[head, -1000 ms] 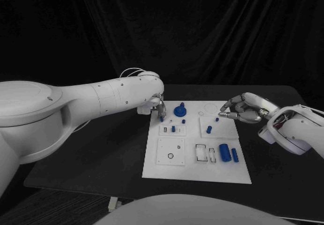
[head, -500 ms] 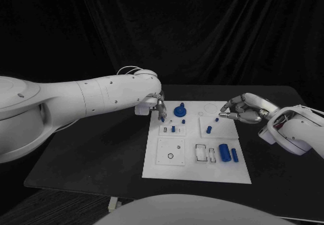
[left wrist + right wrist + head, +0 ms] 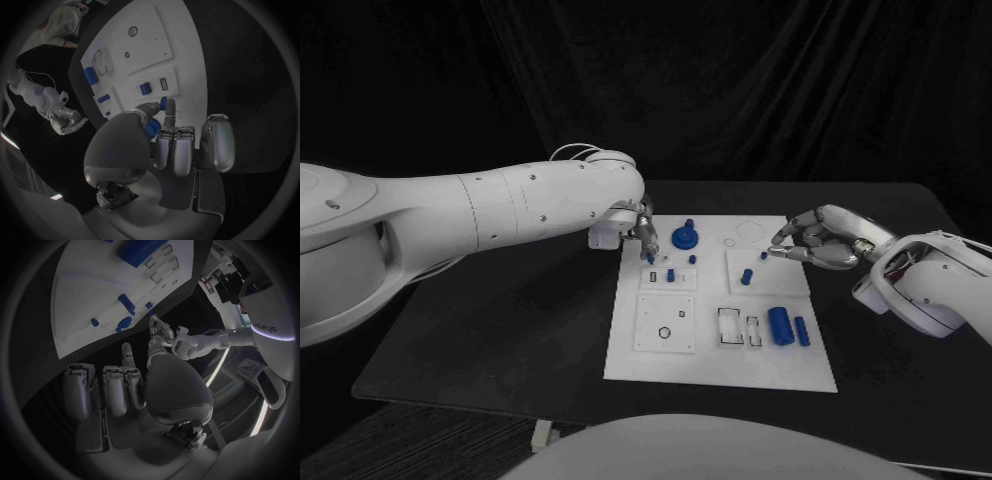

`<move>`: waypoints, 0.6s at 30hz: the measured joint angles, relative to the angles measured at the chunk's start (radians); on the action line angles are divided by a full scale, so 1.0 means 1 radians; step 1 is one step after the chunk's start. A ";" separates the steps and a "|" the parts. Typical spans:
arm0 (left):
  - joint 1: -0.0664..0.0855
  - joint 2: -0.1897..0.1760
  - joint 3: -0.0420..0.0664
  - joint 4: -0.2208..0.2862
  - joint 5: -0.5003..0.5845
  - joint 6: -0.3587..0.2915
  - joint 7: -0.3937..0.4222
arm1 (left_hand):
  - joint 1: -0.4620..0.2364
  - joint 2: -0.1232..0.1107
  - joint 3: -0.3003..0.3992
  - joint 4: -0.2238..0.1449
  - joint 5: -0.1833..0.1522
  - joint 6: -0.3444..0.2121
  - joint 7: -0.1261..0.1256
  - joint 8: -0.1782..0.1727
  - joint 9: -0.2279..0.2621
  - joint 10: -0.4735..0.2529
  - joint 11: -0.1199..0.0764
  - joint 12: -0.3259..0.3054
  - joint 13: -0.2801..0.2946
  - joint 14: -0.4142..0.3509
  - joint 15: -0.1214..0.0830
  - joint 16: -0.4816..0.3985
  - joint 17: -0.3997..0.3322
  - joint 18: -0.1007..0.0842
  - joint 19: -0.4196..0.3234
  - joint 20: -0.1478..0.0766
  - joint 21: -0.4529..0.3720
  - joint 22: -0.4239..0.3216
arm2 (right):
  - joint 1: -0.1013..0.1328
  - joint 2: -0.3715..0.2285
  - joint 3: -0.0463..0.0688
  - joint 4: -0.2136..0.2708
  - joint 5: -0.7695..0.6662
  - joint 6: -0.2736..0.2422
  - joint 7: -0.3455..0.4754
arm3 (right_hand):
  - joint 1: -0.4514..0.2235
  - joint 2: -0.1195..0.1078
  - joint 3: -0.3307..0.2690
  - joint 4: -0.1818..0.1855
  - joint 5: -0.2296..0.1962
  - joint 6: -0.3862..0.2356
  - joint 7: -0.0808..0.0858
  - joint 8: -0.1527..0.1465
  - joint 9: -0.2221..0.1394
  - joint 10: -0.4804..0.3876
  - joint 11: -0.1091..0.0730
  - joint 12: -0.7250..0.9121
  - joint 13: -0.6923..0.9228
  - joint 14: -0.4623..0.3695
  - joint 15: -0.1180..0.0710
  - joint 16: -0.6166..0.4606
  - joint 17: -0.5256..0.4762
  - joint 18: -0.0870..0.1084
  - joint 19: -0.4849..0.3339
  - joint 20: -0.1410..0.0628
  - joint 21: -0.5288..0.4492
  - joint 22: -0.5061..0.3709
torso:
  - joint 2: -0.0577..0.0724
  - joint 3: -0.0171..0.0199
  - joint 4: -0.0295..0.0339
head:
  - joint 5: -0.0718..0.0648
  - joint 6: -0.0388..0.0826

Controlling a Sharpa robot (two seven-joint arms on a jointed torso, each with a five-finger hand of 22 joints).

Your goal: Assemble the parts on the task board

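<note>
The white task board (image 3: 718, 360) lies mid-table. My left hand (image 3: 635, 228) hovers over its far left corner and pinches a small blue peg (image 3: 651, 259) between thumb and fingertip; the peg (image 3: 164, 103) hangs just above a small square plate, beside the blue round knob (image 3: 685, 237). My right hand (image 3: 819, 238) hovers high at the board's far right edge with its fingers curled in and nothing in them. Its fingertips are well above a short blue peg (image 3: 763, 256) standing on the board (image 3: 94, 285).
Two blue cylinders (image 3: 788, 328) lie at the board's right, next to rectangular slots. A blue piece (image 3: 747, 276) and two small blue pegs (image 3: 671, 274) stand mid-board. Black table surrounds the board, with free room at the near left and right.
My right hand has barely moved. My left hand has risen slightly with its peg.
</note>
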 measured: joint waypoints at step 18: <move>-0.010 -0.023 0.000 0.036 0.006 -0.017 -0.001 | -0.028 0.004 0.038 -0.031 -0.004 -0.007 0.000 0.000 0.001 0.004 -0.004 0.000 0.000 -0.003 -0.003 0.000 0.000 0.000 0.000 0.000 -0.014 0.000 | -0.002 -0.011 0.000 0.018 0.000 -0.014 0.000 | 0.000 0.000 0.000 0.000 0.000 0.000 0.000 0.000 0.000 0.000 0.000 0.000 0.000 0.000 0.000 0.000 0.000 0.000 0.000 0.000 0.000 0.001 | 0.001 0.0000 -0.0002 | 0.013 0.000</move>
